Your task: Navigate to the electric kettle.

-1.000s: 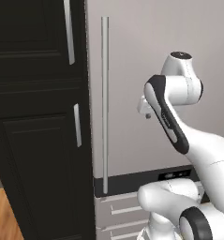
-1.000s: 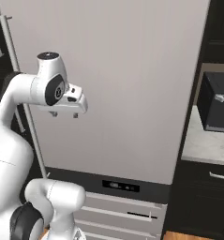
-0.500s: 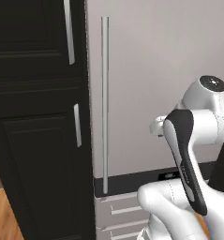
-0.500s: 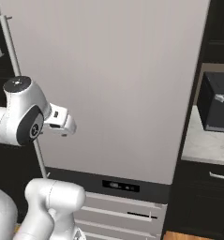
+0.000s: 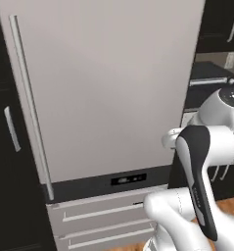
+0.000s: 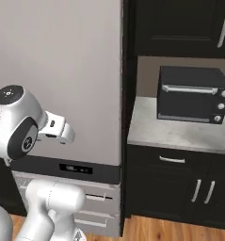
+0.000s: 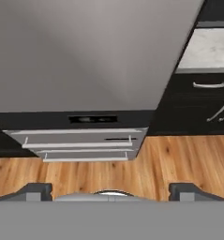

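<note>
I faced a dark-cabinet kitchen with a wood floor (image 7: 146,164): at left stood the tall grey refrigerator (image 5: 104,88) with its long handle (image 5: 30,108) and closed drawers (image 5: 104,215), contents hidden. Further right a pale countertop (image 6: 180,132) carried a black toaster oven (image 6: 194,94), door closed, above shut cupboards (image 6: 180,188). The electric kettle was nowhere in sight, so I judged it lay further along. My gripper (image 7: 111,190) held nothing, its fingertips (image 7: 36,191) set wide apart. A steel jug would likely be stiff and slippery; its handle seemed the best hold.
</note>
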Robot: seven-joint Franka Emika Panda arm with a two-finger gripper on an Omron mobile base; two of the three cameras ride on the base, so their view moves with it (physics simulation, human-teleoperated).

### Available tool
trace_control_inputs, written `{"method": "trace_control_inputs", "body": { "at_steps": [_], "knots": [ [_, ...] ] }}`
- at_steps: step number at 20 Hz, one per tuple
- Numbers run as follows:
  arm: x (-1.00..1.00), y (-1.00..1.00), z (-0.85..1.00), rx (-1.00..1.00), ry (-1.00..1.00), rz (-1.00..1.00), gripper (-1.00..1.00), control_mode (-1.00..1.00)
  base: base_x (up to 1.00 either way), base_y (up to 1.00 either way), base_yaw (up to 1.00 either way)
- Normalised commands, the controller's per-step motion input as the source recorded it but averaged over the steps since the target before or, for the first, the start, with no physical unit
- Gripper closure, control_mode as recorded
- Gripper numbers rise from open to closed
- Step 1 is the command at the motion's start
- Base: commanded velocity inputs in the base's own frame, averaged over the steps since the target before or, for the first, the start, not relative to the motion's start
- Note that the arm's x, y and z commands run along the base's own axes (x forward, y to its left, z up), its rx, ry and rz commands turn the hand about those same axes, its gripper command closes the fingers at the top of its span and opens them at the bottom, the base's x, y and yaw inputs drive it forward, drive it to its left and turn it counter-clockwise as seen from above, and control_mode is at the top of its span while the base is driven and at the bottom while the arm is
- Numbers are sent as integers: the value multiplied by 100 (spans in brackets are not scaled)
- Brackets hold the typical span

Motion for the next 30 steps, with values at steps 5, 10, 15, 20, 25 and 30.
{"method": "trace_control_inputs", "body": {
  "at_steps": [5,10,15,20,25,30],
  "knots": [
    [0,0,0,0,0,0,-100,100,-35,-100,-6],
    [0,0,0,0,0,0,-100,100,-25,-100,-4],
    [0,0,0,0,0,0,-100,100,-21,-100,-4],
    [0,0,0,0,0,0,-100,100,-13,-100,-2],
    [0,0,0,0,0,0,-100,100,-4,-100,0],
    [0,0,0,0,0,0,-100,100,-4,-100,0]
  ]
}}
